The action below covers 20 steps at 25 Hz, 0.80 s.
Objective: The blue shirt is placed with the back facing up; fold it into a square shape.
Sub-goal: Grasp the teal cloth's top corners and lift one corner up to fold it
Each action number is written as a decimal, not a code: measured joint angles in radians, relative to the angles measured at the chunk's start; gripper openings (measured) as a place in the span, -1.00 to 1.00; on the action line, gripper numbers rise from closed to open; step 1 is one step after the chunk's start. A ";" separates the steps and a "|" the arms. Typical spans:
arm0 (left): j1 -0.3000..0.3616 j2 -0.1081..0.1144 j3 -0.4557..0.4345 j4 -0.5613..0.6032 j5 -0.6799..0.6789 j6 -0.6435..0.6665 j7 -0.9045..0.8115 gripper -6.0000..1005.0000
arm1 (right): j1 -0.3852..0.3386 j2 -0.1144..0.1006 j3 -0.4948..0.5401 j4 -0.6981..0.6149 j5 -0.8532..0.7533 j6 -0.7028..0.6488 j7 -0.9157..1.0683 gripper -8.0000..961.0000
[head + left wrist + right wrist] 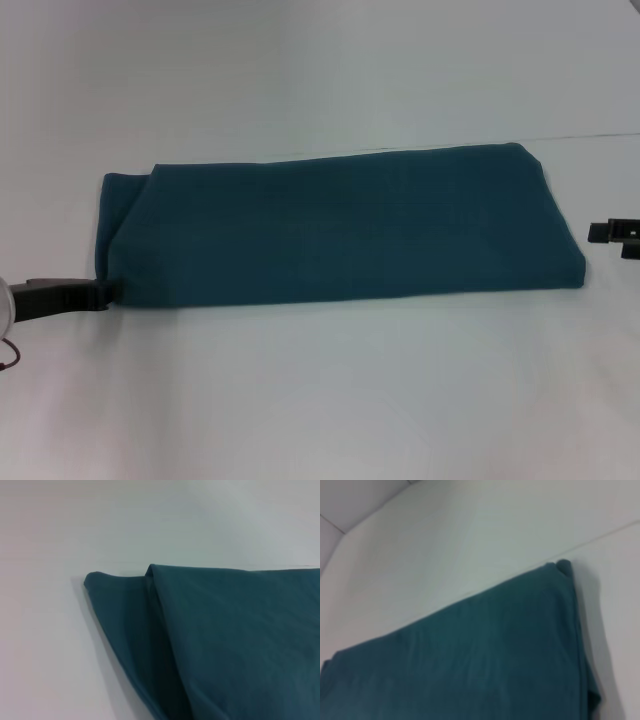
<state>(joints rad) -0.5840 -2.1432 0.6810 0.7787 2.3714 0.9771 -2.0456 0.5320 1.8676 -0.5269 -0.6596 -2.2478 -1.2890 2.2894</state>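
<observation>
The blue shirt [340,225] lies centred on the bench [320,400] as a long band: soft, light, limp. Left end effector [100,293] touches its 8 o'clock corner; right end effector [612,232] waits at 3 o'clock. The left's fingers are nearly closed, the right's open. Grip the short-end corners.

Folded corner of the blue shirt [235,645] lying flat on the white surface [50,630], lower layer poking out beside the top fold.
</observation>
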 joint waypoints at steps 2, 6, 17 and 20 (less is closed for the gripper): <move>0.000 0.001 0.000 0.001 0.000 0.001 -0.001 -0.83 | 0.003 -0.003 -0.001 0.000 -0.024 0.000 0.018 0.66; 0.000 0.002 0.000 0.000 0.000 0.001 -0.001 -0.83 | 0.011 0.002 -0.003 0.000 -0.063 0.013 0.031 0.65; -0.001 0.003 0.000 0.001 0.000 -0.002 0.000 -0.83 | 0.054 0.047 -0.053 0.059 -0.076 0.166 0.022 0.62; -0.001 0.003 0.000 0.001 0.000 -0.003 0.000 -0.83 | 0.061 0.049 -0.056 0.078 -0.076 0.197 0.021 0.60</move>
<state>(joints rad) -0.5845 -2.1399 0.6811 0.7800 2.3714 0.9737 -2.0456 0.5927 1.9167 -0.5832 -0.5815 -2.3240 -1.0921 2.3107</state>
